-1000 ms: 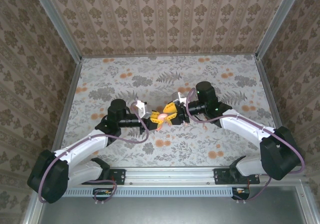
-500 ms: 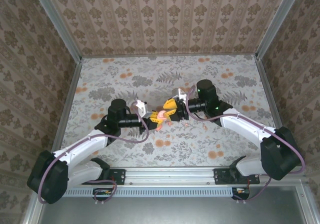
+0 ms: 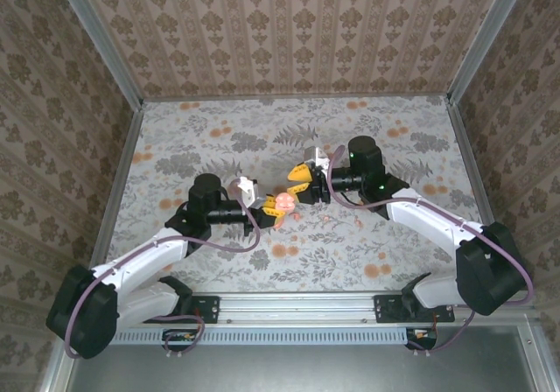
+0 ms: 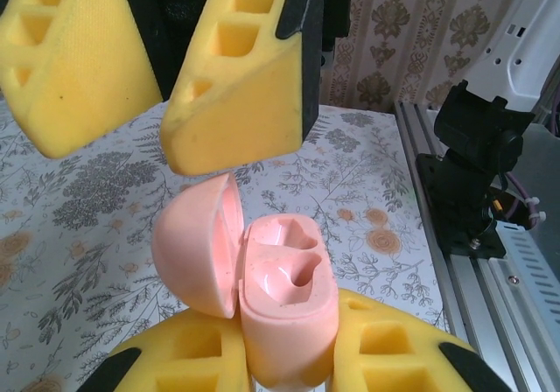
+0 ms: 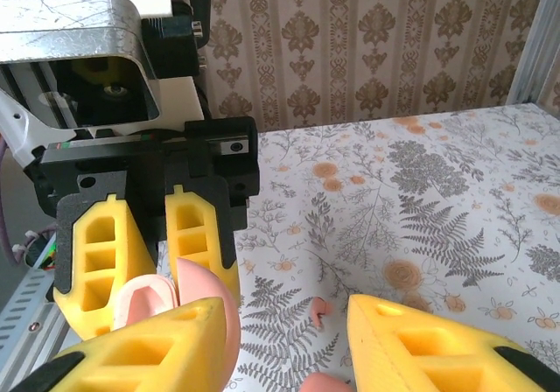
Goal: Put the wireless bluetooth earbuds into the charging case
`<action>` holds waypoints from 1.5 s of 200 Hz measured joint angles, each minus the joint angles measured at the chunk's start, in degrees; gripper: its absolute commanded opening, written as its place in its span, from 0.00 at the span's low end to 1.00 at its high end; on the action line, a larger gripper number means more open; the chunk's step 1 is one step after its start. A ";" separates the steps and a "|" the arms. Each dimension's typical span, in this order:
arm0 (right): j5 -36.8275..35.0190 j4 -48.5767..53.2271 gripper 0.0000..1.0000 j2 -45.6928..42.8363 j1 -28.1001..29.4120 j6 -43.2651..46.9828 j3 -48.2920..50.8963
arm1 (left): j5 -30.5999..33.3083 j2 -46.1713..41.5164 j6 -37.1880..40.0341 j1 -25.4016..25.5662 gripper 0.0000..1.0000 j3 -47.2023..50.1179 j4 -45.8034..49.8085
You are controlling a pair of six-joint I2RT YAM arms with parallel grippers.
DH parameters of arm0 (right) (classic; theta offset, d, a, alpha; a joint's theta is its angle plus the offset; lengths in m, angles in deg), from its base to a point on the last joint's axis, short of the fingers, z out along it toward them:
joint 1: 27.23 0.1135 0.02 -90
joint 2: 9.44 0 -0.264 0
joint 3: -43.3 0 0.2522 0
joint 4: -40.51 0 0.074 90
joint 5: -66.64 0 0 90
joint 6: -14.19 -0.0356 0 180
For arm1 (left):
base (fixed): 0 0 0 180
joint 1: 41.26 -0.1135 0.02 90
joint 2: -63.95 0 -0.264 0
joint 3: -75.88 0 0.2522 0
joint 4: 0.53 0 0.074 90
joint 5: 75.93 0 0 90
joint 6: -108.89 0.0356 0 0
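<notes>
Charging case (image 4: pixel 284 322): coral-pink, glossy, rounded; held upright above the floral cloth (image 3: pixel 367 147) near the middle of the table. Lid (image 4: pixel 197 243): swung open to one side on its hinge, inner face showing. Interior: two moulded wells, both unfilled as seen from the left wrist. Left gripper (image 3: pixel 269 210): yellow foam-padded fingers (image 4: pixel 394 348) pinched on the lower body of the case from both sides. Right gripper (image 5: pixel 287 322): faces the left gripper from the opposite side, close above the open case; its yellow fingers (image 5: pixel 420 348) stand apart with a clear gap and nothing gripped between them. Earbud (image 5: pixel 319 309): one small coral-pink piece lying on the cloth, just beyond the right gripper's fingertips and beside the left gripper. Further item: a rounded pink shape (image 5: pixel 325 381) at the lower edge of the right wrist view, cut off; whether it is the second earbud cannot be told. Surroundings: patterned wallpaper panels (image 3: pixel 289 33) on three sides, metal rail (image 3: pixel 297 304) along the near edge carrying both arm bases.
</notes>
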 measured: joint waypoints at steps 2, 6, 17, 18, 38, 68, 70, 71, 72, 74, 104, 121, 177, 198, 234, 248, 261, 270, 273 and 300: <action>0.02 0.00 0.42 0.00 0.00 0.00 0.00 | 0.09 0.00 0.00 0.00 0.16 0.00 0.00; 0.02 0.00 0.42 0.02 -0.02 -0.11 0.00 | 0.39 0.00 0.00 0.00 0.16 0.00 0.02; 0.02 0.00 0.42 0.00 -0.11 -0.39 0.00 | 1.33 0.02 0.09 0.00 0.15 0.00 0.00; 0.02 0.02 0.42 0.00 -0.11 -0.42 0.00 | 1.44 0.00 0.11 0.00 0.15 0.00 0.00; -0.07 0.61 0.42 -0.13 -0.11 -0.81 -0.11 | 3.89 -0.09 0.17 0.00 0.16 0.07 -0.07; -3.04 5.42 0.43 -1.77 -0.11 -1.81 -1.18 | 7.08 -0.85 0.17 0.00 0.16 1.81 -1.92; -3.37 5.88 0.44 -1.97 -0.11 -1.97 -1.27 | 7.26 -0.85 0.15 0.00 0.16 2.01 -2.23; -3.50 6.05 0.43 -2.01 -0.11 -1.99 -1.31 | 7.30 -0.85 0.17 -0.02 0.16 2.10 -2.29; -3.67 6.21 0.43 -2.08 -0.11 -2.03 -1.33 | 7.52 -0.85 0.15 0.00 0.16 2.25 -2.54; -4.02 6.60 0.43 -2.27 -0.11 -2.14 -1.44 | 7.67 -0.85 0.17 0.00 0.16 2.40 -2.67; -9.90 14.56 0.41 -4.79 -0.11 -4.55 -3.28 | 11.47 -0.68 0.13 0.00 0.16 5.97 -6.23; -14.45 21.22 0.39 -5.11 -0.11 -7.21 -5.49 | 14.12 -0.26 0.13 0.04 0.16 7.43 -8.15; -29.79 45.79 0.38 -0.74 -0.11 -19.78 -14.97 | 19.54 0.59 0.13 0.04 0.16 9.01 -11.23; -33.40 53.81 0.38 2.75 -0.11 -24.70 -17.73 | 20.33 0.59 0.13 0.04 0.15 9.38 -11.65; -35.36 62.10 0.39 6.51 -0.09 -33.14 -18.25 | 21.16 0.57 0.13 0.04 0.15 9.97 -11.63; -35.36 62.99 0.39 7.02 0.46 -36.44 -17.55 | 21.46 0.52 0.13 0.04 0.15 10.05 -11.52; -35.34 63.14 0.39 7.65 1.64 -39.34 -16.52 | 21.64 0.24 0.13 0.04 0.15 10.05 -11.21; -35.28 62.95 0.38 8.28 2.86 -41.05 -15.72 | 21.75 -0.15 0.13 0.04 0.15 10.10 -10.88; -35.15 62.84 0.38 8.57 3.43 -41.72 -15.39 | 21.81 -0.37 0.13 0.04 0.15 10.10 -10.69; -34.25 60.67 0.38 10.86 6.29 -45.92 -12.92 | 22.49 -2.34 0.13 0.04 0.14 10.45 -9.84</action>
